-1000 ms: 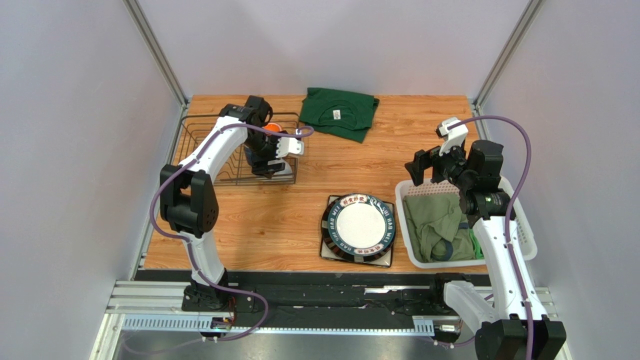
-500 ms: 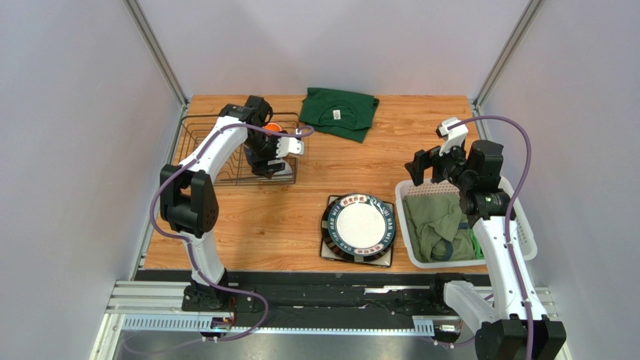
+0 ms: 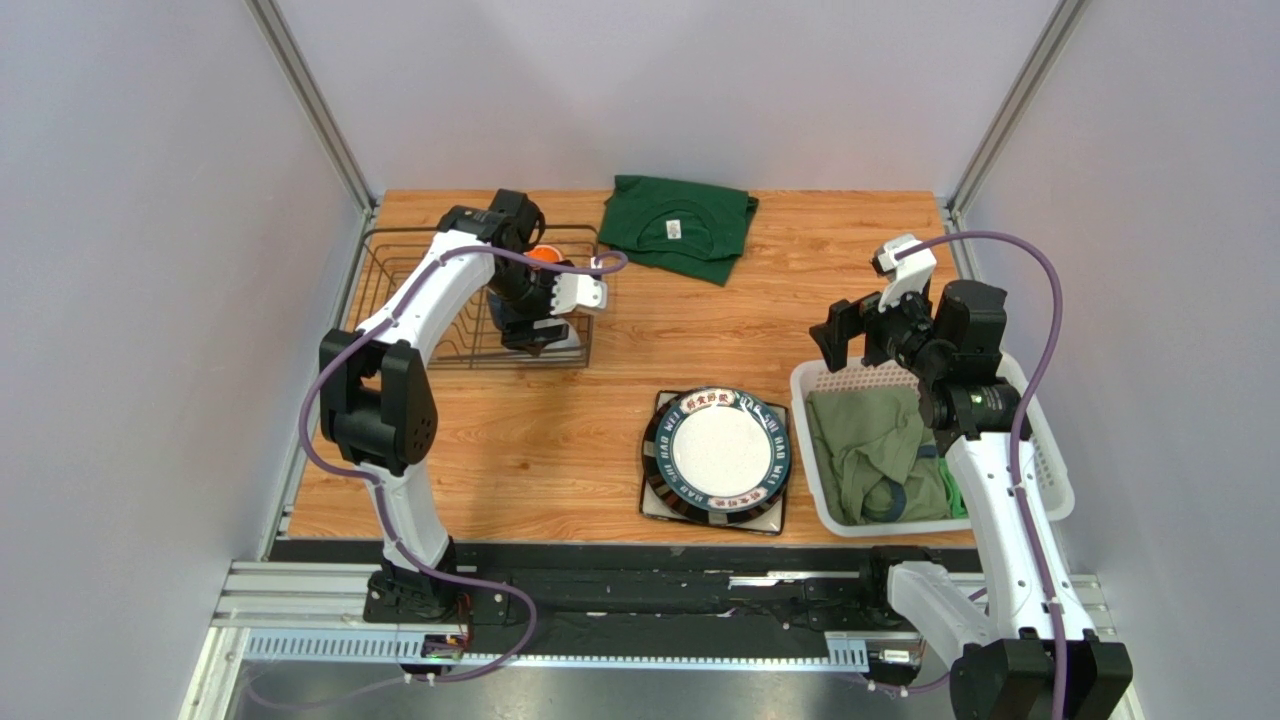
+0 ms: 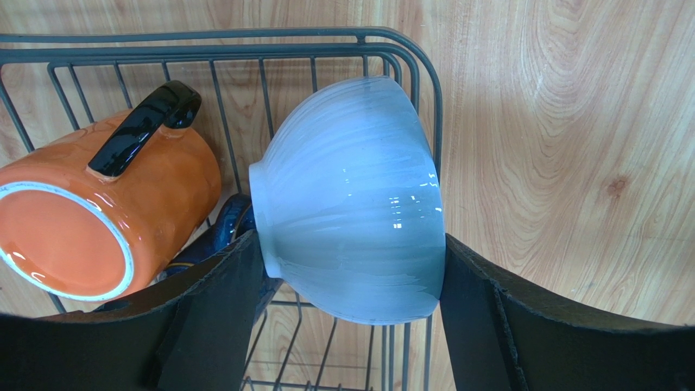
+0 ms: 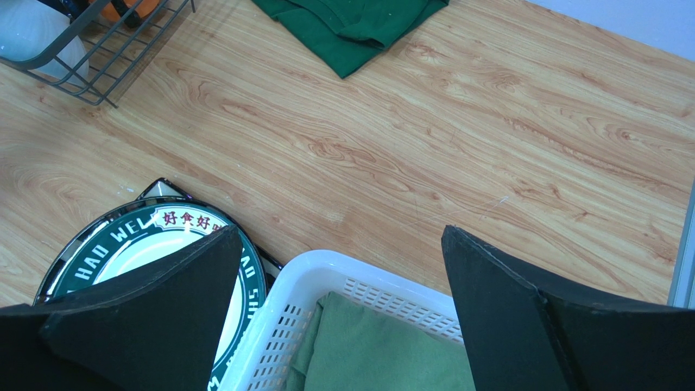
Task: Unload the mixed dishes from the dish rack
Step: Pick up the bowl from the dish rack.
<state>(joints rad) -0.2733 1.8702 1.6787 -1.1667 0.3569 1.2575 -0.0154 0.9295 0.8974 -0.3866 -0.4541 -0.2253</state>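
Left jaws grip the white bowl [image 4: 351, 220] at the rack's [image 4: 245, 51] 4 o'clock corner; right jaws hang open over the basket [image 5: 343, 269].

Wooden table [image 3: 631, 345], dish rack [image 3: 406, 293], shirt [image 3: 679, 225], plates [image 3: 718, 450], basket [image 3: 804, 428]

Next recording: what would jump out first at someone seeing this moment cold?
The left gripper clamps the small white bowl in the near right corner of the dish rack, with the orange mug lying on its side beside it. A round dark-rimmed plate lies mid-table. The right gripper hangs open above the white laundry basket, at its far edge.
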